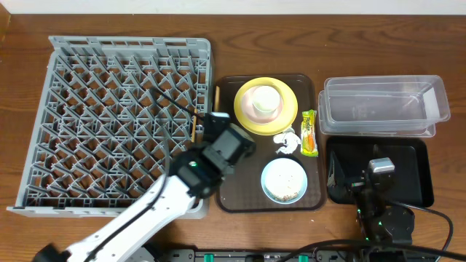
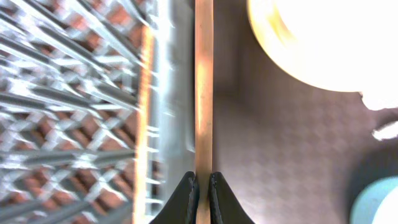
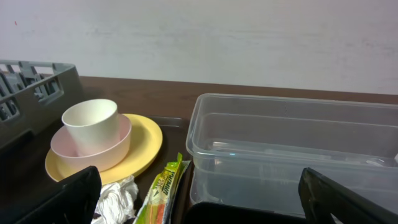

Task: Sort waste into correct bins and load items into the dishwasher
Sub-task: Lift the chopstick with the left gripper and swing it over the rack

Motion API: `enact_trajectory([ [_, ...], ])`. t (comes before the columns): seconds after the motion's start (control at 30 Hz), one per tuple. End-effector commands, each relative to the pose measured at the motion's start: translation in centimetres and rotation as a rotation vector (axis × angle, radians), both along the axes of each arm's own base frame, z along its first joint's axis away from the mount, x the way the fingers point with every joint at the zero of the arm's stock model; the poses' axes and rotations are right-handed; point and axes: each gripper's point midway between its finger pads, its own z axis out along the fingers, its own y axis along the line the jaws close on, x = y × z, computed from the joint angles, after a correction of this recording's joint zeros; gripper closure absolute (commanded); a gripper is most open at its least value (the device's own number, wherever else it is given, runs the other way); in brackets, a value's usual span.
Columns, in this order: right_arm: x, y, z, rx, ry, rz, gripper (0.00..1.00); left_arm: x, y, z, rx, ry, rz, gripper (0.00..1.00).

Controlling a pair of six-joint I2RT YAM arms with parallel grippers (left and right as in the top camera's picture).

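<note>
The left gripper [image 2: 203, 193], at the bottom centre of the left wrist view, is clamped on one chopstick [image 2: 204, 87]. The stick runs straight up the frame from the fingertips, between the dish rack [image 2: 74, 112] wall on the left and the brown tray [image 2: 280, 137] on the right. Risk: the long free length may pivot in this narrow grip and snag the rack wall. The right gripper [image 3: 205, 200] stands wide apart, empty.

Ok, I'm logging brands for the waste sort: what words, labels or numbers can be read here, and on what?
Snack wrapper: some printed lettering, too small and blurred to read in any view.
Nothing else shows readable text.
</note>
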Motion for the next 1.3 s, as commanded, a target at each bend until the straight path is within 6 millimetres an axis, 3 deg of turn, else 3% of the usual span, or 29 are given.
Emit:
enact_trajectory([
  [0.0, -0.1, 0.3, -0.1, -0.011, 0.002, 0.014, 0.01, 1.7, 2.7, 2.3, 0.083, -0.068, -0.002, 0.92],
  [0.2, -0.1, 0.3, -0.1, -0.011, 0.002, 0.014, 0.01, 3.0, 5.9, 1.6, 0.127, -0.036, 0.067, 0.92],
  [0.43, -0.1, 0.3, -0.1, -0.011, 0.002, 0.014, 0.01, 2.5, 4.5, -1.9, 0.127, 0.11, -0.052, 0.92],
  [0.6, -0.1, 0.3, -0.1, -0.011, 0.002, 0.014, 0.01, 2.5, 4.5, -3.6, 0.157, 0.159, -0.05, 0.92],
  [0.7, -0.1, 0.3, -0.1, -0.011, 0.002, 0.014, 0.01, 2.7, 4.8, -3.6, 0.149, 0.156, -0.029, 0.83],
  [0.87, -0.1, 0.3, -0.1, -0.011, 0.002, 0.014, 0.01, 3.4, 5.8, -2.0, 0.118, 0.113, 0.016, 0.73],
  [1.03, -0.1, 0.3, -0.1, -0.011, 0.002, 0.014, 0.01, 3.5, 6.9, 1.6, 0.041, 0.008, 0.082, 0.69],
  [1.2, -0.1, 0.3, -0.1, -0.011, 0.002, 0.014, 0.01, 2.2, 9.4, 5.3, -0.056, -0.088, 0.205, 0.54],
  [1.27, -0.1, 0.3, -0.1, -0.011, 0.002, 0.014, 0.01, 1.5, 10.7, 6.5, -0.065, -0.117, 0.239, 0.41],
])
